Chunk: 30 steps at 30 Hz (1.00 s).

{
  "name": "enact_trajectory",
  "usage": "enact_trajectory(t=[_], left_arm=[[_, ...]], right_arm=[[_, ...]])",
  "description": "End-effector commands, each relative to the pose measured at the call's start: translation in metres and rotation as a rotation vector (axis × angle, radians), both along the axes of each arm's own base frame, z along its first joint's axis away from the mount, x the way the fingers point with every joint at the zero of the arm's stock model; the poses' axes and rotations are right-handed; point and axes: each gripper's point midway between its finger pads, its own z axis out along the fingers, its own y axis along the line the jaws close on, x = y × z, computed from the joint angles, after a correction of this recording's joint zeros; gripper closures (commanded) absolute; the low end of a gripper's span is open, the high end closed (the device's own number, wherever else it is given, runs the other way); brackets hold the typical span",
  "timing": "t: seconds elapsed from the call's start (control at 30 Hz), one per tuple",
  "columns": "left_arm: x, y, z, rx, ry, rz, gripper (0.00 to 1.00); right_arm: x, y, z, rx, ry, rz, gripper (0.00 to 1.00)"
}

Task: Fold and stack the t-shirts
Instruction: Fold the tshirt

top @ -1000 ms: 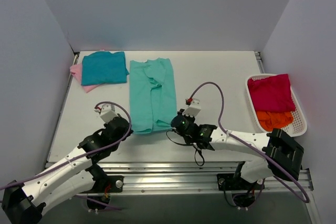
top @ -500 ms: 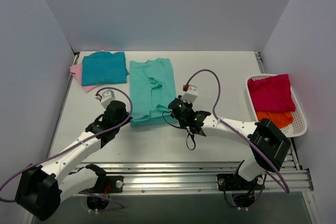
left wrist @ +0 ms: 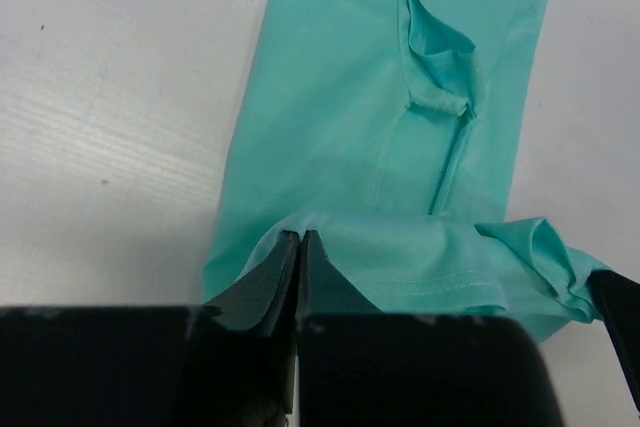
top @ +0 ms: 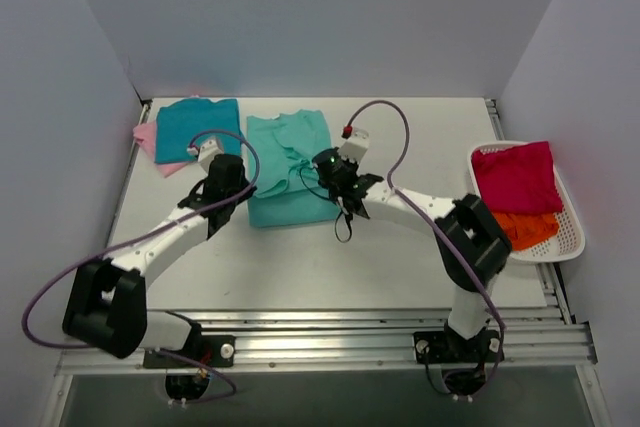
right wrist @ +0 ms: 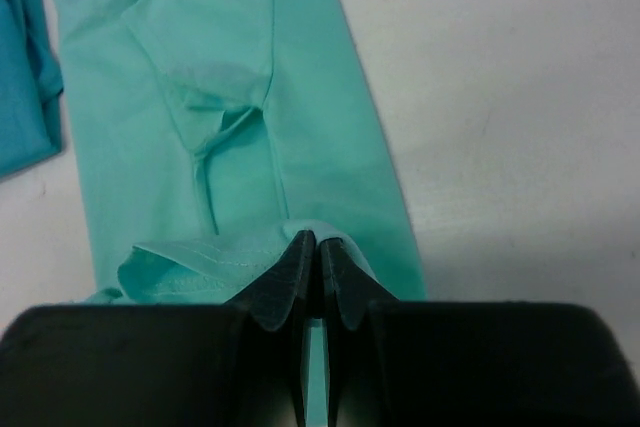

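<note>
Left gripper (left wrist: 298, 237): closed, pinching the near-left hem corner of the mint t-shirt (left wrist: 380, 137);
Right gripper (right wrist: 317, 239): closed, pinching its near-right hem corner;
Location: mid-tabletop (top: 420, 147), hem doubled over itself

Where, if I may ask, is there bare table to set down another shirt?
Widest: between the mint shirt and the basket. The near strip is open, though the left arm and right arm cross it. The far-left corner is crowded: teal shirt on the pink shirt.
</note>
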Motion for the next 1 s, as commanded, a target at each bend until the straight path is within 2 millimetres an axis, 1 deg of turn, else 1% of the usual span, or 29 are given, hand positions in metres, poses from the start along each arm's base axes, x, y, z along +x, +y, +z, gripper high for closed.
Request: enact_trajectory(t=[0.0, 0.03, 0.07, 0.1, 0.13, 0.17, 0.2, 0.23, 0.27, 0.3, 0.33, 0.37, 0.4, 0.43, 0.47, 0.5, 0.57, 0.6, 0.63, 0.67, 0.7, 0.73, 0.77, 0.8, 0.83, 0.87, 0.9, 0.93, 0.97], left_arm=[[0.052, 0.002, 0.018, -0.018, -0.098, -0.001, 0.93], [0.069, 0.001, 0.001, -0.006, -0.063, -0.001, 0.71], [0.079, -0.002, -0.009, -0.011, -0.039, -0.04, 0.51], [0.096, 0.005, -0.044, 0.001, 0.019, -0.037, 0.01], [0.121, 0.004, -0.037, -0.015, -0.005, -0.044, 0.06], [0.131, -0.005, -0.048, -0.057, 0.029, -0.114, 0.06], [0.137, 0.0, -0.062, -0.07, 0.088, -0.109, 0.06], [0.154, 0.011, -0.073, -0.094, 0.109, -0.089, 0.06], [0.156, 0.014, -0.075, -0.113, 0.109, -0.092, 0.06], [0.162, 0.012, -0.067, -0.139, 0.068, -0.112, 0.06], [0.165, 0.021, -0.05, -0.139, 0.022, -0.094, 0.06], [0.161, 0.027, -0.046, -0.127, 0.009, -0.085, 0.06], [0.161, 0.036, -0.02, -0.116, -0.045, -0.061, 0.06], [0.159, 0.046, -0.013, -0.108, -0.057, -0.034, 0.06], [0.151, 0.053, -0.012, -0.105, -0.046, -0.01, 0.06], [0.146, 0.06, 0.011, -0.102, -0.087, 0.019, 0.06], [0.134, 0.067, 0.025, -0.097, -0.107, 0.048, 0.06], [0.121, 0.07, 0.037, -0.092, -0.134, 0.06, 0.06], [0.114, 0.07, 0.042, -0.092, -0.141, 0.063, 0.06], [0.104, 0.068, 0.04, -0.095, -0.128, 0.062, 0.06], [0.089, 0.067, 0.042, -0.099, -0.125, 0.06, 0.06], [0.081, 0.064, 0.038, -0.114, -0.11, 0.059, 0.06], [0.073, 0.061, 0.034, -0.121, -0.103, 0.053, 0.06], [0.055, 0.052, 0.021, -0.126, -0.078, 0.036, 0.06], [0.047, 0.048, 0.014, -0.139, -0.069, 0.039, 0.06], [0.039, 0.043, 0.009, -0.143, -0.065, 0.036, 0.06], [0.02, 0.031, -0.005, -0.139, -0.043, 0.013, 0.06], [0.012, 0.026, -0.01, -0.14, -0.036, 0.008, 0.06], [0.006, 0.023, -0.008, -0.143, -0.056, 0.016, 0.06]], right_arm=[[0.042, -0.014, -0.027, -0.057, 0.048, -0.062, 1.0], [0.052, -0.013, -0.033, -0.07, 0.055, -0.055, 1.0], [0.071, -0.007, -0.024, -0.054, 0.039, -0.064, 0.92], [0.086, -0.017, -0.052, -0.09, 0.091, -0.09, 0.56], [0.095, -0.019, -0.053, -0.086, 0.106, -0.108, 0.34], [0.108, -0.016, -0.05, -0.086, 0.103, -0.115, 0.02], [0.115, -0.017, -0.044, -0.084, 0.089, -0.118, 0.0], [0.121, -0.017, -0.037, -0.081, 0.075, -0.12, 0.0], [0.126, -0.018, -0.018, -0.078, 0.042, -0.124, 0.0], [0.128, -0.023, -0.007, -0.088, 0.015, -0.144, 0.0], [0.128, -0.024, 0.003, -0.09, -0.001, -0.148, 0.0], [0.127, -0.028, 0.028, -0.081, -0.045, -0.153, 0.0], [0.122, -0.036, 0.031, -0.096, -0.054, -0.165, 0.0], [0.121, -0.038, 0.041, -0.081, -0.082, -0.168, 0.0], [0.116, -0.042, 0.062, -0.06, -0.117, -0.17, 0.0], [0.108, -0.048, 0.057, -0.071, -0.108, -0.173, 0.0], [0.098, -0.056, 0.075, -0.041, -0.141, -0.184, 0.0], [0.09, -0.06, 0.067, -0.046, -0.125, -0.182, 0.0], [0.084, -0.063, 0.067, -0.043, -0.121, -0.181, 0.0], [0.076, -0.067, 0.076, -0.02, -0.135, -0.187, 0.0], [0.07, -0.07, 0.076, 0.005, -0.136, -0.195, 0.0], [0.056, -0.076, 0.052, 0.001, -0.105, -0.191, 0.0], [0.047, -0.08, 0.061, 0.04, -0.128, -0.192, 0.0], [0.038, -0.083, 0.055, 0.056, -0.125, -0.19, 0.0], [0.025, -0.09, 0.031, 0.066, -0.099, -0.2, 0.0], [0.016, -0.09, 0.034, 0.102, -0.111, -0.189, 0.0], [0.008, -0.09, 0.026, 0.114, -0.101, -0.175, 0.0], [0.003, -0.087, 0.021, 0.153, -0.1, -0.168, 0.0], [-0.012, -0.086, 0.003, 0.166, -0.06, -0.129, 0.0]])
